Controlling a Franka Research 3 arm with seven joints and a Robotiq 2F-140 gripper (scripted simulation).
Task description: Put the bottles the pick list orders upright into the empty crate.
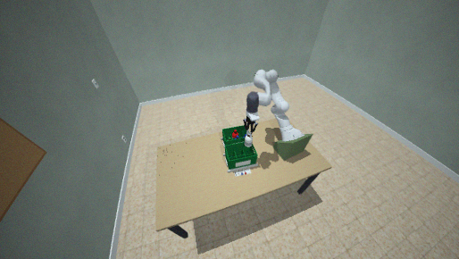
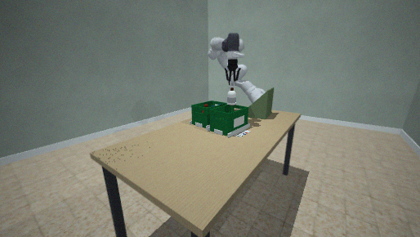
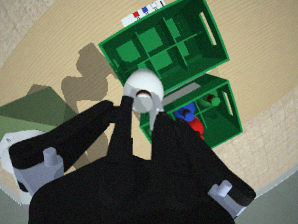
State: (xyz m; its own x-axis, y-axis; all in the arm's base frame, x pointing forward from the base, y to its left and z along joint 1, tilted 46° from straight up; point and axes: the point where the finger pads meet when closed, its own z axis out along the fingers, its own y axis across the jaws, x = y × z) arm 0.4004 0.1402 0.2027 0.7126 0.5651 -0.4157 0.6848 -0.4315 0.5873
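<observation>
White bottle [image 1: 248, 141] [image 2: 231, 97] [image 3: 143, 80] is grasped by neck in gripper [image 1: 250, 130] [image 2: 232, 83] [image 3: 143, 99], upright, probably so base can be lowered first into near crate [image 1: 234, 162] [image 2: 222, 121] [image 3: 212, 68].

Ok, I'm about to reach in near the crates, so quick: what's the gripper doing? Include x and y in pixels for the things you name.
Gripper [image 1: 250, 132] [image 2: 232, 82] [image 3: 143, 99]: closed on the white bottle [image 1: 248, 142] [image 2: 231, 97] [image 3: 143, 80], held by its neck above the crates.

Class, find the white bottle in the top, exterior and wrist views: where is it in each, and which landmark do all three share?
Top: right of centre, below the hand, the bottle over the crates' right side.
Exterior: just above centre, over the crates.
Wrist: centre, slightly high, at the fingertips.
Shared landmark: the empty crate.
</observation>
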